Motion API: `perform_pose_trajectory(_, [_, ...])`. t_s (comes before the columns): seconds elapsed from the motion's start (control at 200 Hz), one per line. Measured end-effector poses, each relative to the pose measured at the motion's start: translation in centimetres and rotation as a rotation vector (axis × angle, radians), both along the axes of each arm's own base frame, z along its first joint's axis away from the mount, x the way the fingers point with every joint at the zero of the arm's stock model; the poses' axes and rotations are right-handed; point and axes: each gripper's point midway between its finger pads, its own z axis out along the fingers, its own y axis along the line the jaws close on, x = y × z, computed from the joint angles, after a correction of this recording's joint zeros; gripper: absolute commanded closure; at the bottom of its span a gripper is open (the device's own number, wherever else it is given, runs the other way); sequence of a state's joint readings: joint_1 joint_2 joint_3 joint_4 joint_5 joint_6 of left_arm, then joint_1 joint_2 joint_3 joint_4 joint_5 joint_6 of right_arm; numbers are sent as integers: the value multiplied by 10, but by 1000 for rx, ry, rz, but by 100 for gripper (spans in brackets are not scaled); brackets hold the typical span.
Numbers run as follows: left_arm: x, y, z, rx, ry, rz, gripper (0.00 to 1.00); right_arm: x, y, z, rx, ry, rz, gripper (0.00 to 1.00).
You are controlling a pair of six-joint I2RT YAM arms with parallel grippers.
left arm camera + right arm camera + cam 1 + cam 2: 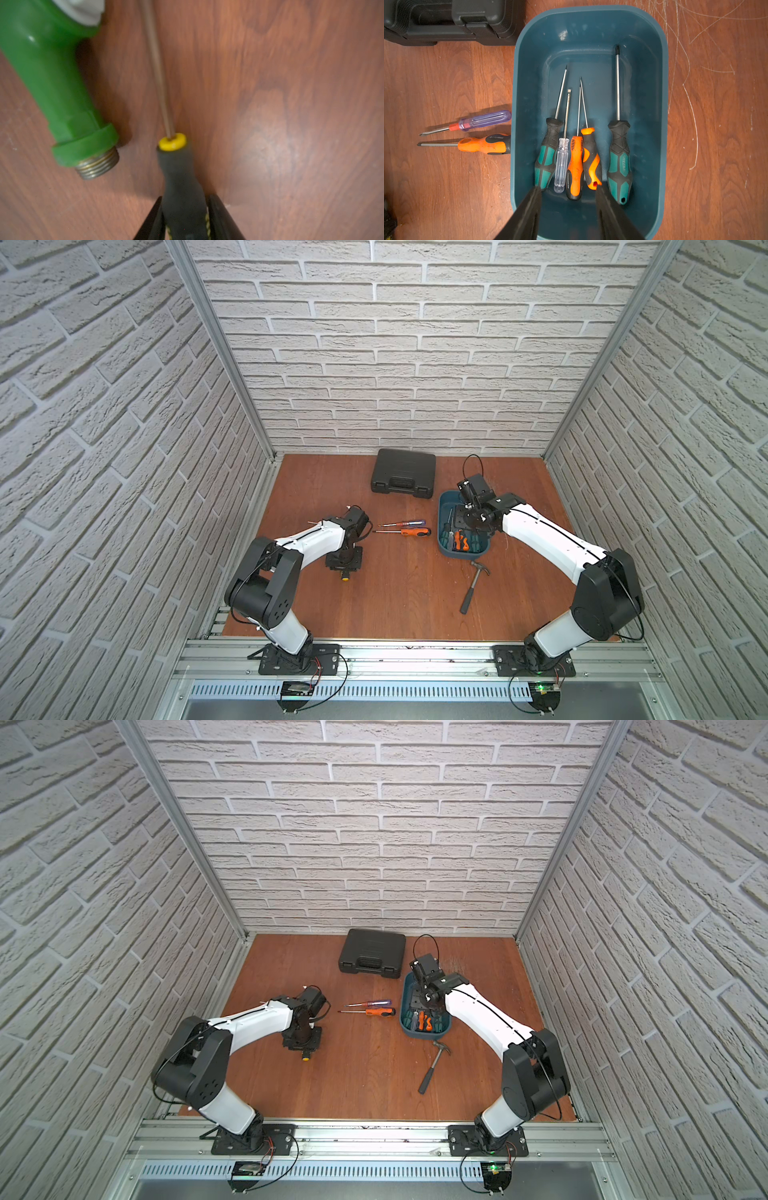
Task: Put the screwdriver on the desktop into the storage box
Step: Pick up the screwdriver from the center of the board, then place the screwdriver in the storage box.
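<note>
Screwdriver (178,176) with the black handle and yellow collar lies on the desktop (291,104), well left of the storage box (525,93). My left gripper (185,197) is clamped on its handle, the shaft running straight out from the jaws. Nearer the box lie a purple-handled screwdriver (483,120) and an orange-handled screwdriver (483,143), handles toward it. Above the box my right gripper (568,187) hangs spread and empty. I judge the left arm carries.

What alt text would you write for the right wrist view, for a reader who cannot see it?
A teal-blue plastic storage box on the reddish-brown wooden desktop holds five screwdrivers, with the right gripper open above it. A purple-handled screwdriver and an orange-handled screwdriver lie outside it, near a black hard case.
</note>
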State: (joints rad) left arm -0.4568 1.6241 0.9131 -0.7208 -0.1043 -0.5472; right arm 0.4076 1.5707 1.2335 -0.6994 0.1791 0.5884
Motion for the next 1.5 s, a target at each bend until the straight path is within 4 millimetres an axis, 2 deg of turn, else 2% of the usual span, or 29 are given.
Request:
perform_pose_trajectory(0.275, [4, -5, 7, 15, -52, -7, 85, 0, 0, 0, 0, 0, 0, 53])
perform_pose_trajectory(0.385, [8, -13, 28, 15, -133, -36, 86, 0, 0, 0, 0, 0, -2, 53])
perform_pose_trajectory(0.51, [20, -33, 68, -20, -253, -80, 86, 1, -3, 4, -2, -13, -13, 55])
perform_pose_trajectory(0.62, [34, -62, 106, -85, -350, -114, 86, 0, -9, 21, -4, -70, -39, 54])
perform_pose_trajectory(0.72, [43, -96, 135, -142, -406, -154, 86, -4, -20, 49, -5, -160, -73, 55])
perform_pose_trajectory(0.89, [63, -176, 165, -236, -452, -245, 84, -10, -41, 99, -17, -320, -135, 54])
perform_pose_trajectory(1.01, [76, -239, 169, -289, -450, -309, 84, -18, -57, 113, -38, -374, -176, 54])
perform_pose_trajectory(1.115, [85, -295, 166, -321, -451, -368, 84, -28, -67, 111, -62, -376, -201, 54])
perform_pose_trajectory(1.21, [87, -331, 157, -328, -443, -408, 83, -35, -74, 108, -73, -370, -214, 54])
perform_pose_trajectory(1.33, [83, -352, 138, -315, -413, -428, 81, -47, -81, 103, -82, -362, -229, 54])
perform_pose_trajectory(1.5, [84, -351, 112, -272, -363, -413, 81, -62, -89, 99, -83, -364, -246, 54])
